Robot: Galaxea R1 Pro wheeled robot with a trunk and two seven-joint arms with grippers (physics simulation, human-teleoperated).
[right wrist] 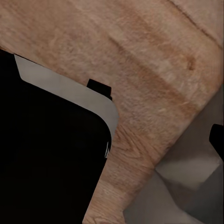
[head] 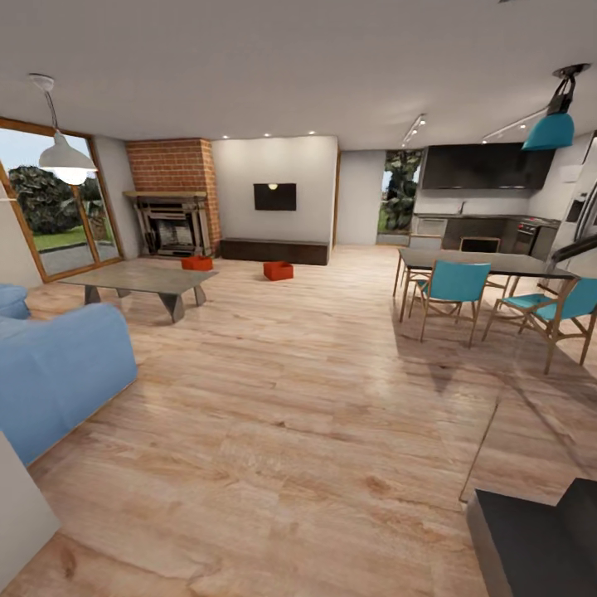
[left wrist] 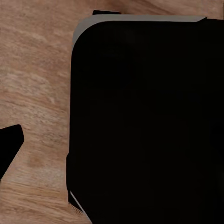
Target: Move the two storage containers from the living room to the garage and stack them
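Two orange-red rectangular open-top plastic storage containers are seen far across the living room in the head view, both resting on the light wood plank floor (head: 315, 398): one container (head: 279, 270) sits in the open just in front of the long dark low cabinet (head: 274, 250) under the wall-mounted black TV (head: 274, 196), and the other container (head: 197, 263) is partly hidden behind the far edge of the low grey coffee table (head: 141, 279), near the red brick fireplace (head: 172, 199). The two bins are set apart from each other and well apart from the robot. A blue sofa (head: 58, 365) is passed at the left, and a dark dining table with teal chairs (head: 456, 286) stands at the right. In the wrist views, plank flooring and a dark rounded body with a pale grey edge (left wrist: 140, 116) are shown, judged to be part of the robot itself; neither end effector can be made out, so whether the fingers are apart or together cannot be told. The task is judged barely begun, with nothing carried yet. The bins are expected to be light and stiff, with smooth, somewhat slippery plastic walls. A hold on two opposite low walls is suggested, one end effector to each side, the rim pinched so the bin is kept level when lifted.
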